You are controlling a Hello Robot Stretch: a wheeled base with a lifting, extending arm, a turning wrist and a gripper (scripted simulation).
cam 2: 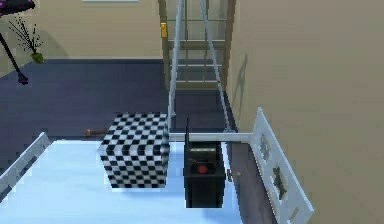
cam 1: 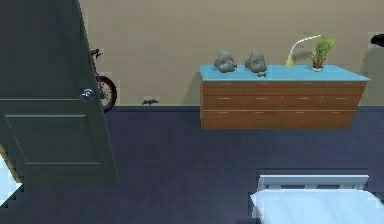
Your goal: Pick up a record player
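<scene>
Lighting's pretty soft and even in both views. In the forward view, the door (cam 1: 50,95) at 9 o'clock sits dim and leans a bit, which is just edge distortion. In the arm side view, the ladder (cam 2: 200,60) throws a grey shadow on the wall (cam 2: 310,80) around 1 o'clock. The bed (cam 2: 60,185) at 7 o'clock is brightest.

The bed (cam 2: 60,190), a pale blue sheet inside a white frame, carries a black-and-white checkered cube (cam 2: 135,150) near its railed end. A black box (cam 2: 205,172) with a red spot sits just beside the cube. Across the dark carpet from the bed, a wooden dresser (cam 1: 282,105) with a teal top bears two grey rocks (cam 1: 225,63), a lamp (cam 1: 297,50) and a potted plant (cam 1: 320,52).
</scene>
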